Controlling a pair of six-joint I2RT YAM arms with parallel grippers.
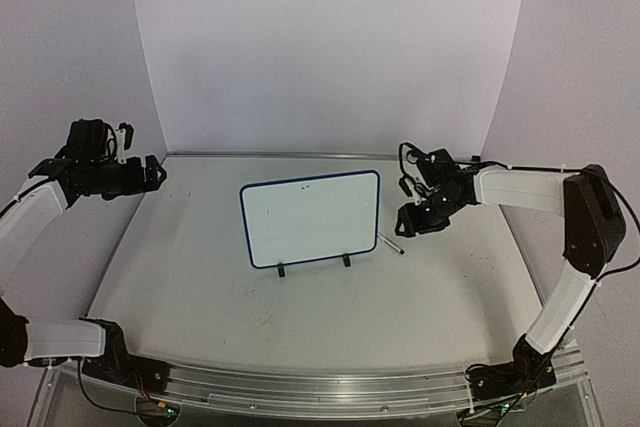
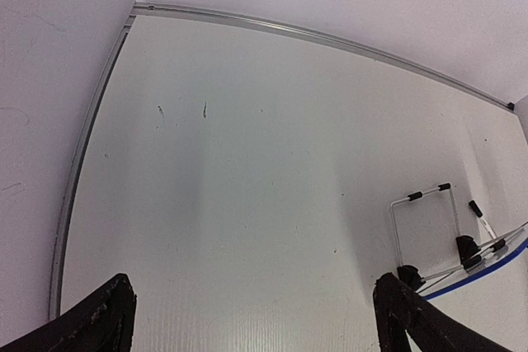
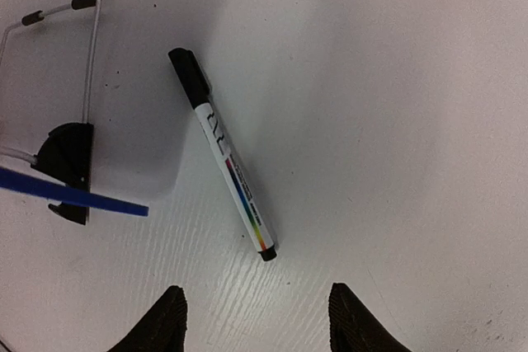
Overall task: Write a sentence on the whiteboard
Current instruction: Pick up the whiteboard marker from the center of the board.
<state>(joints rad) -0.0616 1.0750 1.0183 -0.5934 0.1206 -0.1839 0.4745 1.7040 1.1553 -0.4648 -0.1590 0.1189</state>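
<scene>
Surface: white table [image 1: 200, 287], lightly scuffed, with a metal rail [image 1: 320, 387] at 6 o'clock. Room: pale lilac walls [image 1: 330, 47].
Centre: whiteboard [image 1: 310, 222], upright on black feet [image 1: 282, 269].
At its 4 o'clock: marker pen [image 3: 223, 154], lying flat.
At its 9 o'clock: left gripper [image 2: 256, 323], fingers spread, empty.
At its 3 o'clock: right gripper [image 3: 260, 315], fingers spread, empty, above the pen.

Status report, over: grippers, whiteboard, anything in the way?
Left gripper open, empty, far left. Right gripper open above the black-and-white marker pen lying on the table. Blue-framed white whiteboard upright, no sentence on it. Nothing blocking.
</scene>
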